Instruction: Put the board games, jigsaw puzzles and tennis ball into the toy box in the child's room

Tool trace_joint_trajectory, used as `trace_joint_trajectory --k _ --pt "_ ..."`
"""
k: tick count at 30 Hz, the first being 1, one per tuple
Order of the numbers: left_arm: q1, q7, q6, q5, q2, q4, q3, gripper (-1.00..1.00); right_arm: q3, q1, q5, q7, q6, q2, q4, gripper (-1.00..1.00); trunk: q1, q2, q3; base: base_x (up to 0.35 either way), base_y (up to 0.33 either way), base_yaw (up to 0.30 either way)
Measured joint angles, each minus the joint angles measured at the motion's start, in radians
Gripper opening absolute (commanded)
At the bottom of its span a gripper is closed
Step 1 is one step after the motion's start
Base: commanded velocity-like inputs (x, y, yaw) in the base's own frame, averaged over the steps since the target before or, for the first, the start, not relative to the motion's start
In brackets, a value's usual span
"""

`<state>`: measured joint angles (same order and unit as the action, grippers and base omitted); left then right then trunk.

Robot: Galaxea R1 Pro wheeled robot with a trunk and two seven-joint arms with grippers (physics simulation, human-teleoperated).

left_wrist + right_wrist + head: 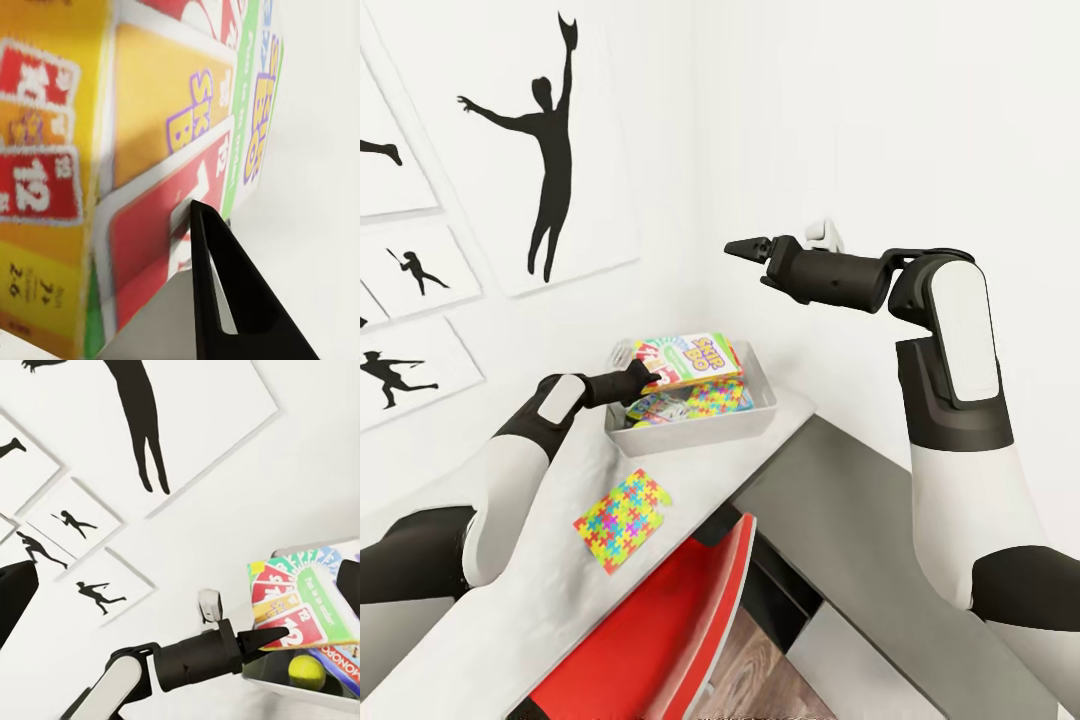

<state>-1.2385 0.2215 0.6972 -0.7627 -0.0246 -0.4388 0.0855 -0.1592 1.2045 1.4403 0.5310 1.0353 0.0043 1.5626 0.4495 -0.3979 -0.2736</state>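
Skip-Bo game (695, 362) lies tilted atop the toy box (755, 415), pinched at its edge by the left gripper (648, 375). One puzzle (622, 520) lies on the table (550, 600). The right gripper (745, 247) hovers high, jaws wide apart, empty.

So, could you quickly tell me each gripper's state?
Left gripper: shut on the Skip-Bo board game, over the toy box.
Right gripper: open, empty.

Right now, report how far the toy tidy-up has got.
Done: a jigsaw puzzle, the tennis ball and a blue board game lie in the toy box. In hand: the left gripper is placing the Skip-Bo box there. Left: the second puzzle on the table.
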Motion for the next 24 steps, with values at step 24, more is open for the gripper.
trace_joint_trajectory --k 24 --pt "-0.080 0.000 0.000 0.088 -0.003 0.000 0.000 -1.00 -0.002 0.000 0.000 0.000 0.000 0.006 0.002 1.00 0.000 0.000 -0.040 0.000 0.000 0.000"
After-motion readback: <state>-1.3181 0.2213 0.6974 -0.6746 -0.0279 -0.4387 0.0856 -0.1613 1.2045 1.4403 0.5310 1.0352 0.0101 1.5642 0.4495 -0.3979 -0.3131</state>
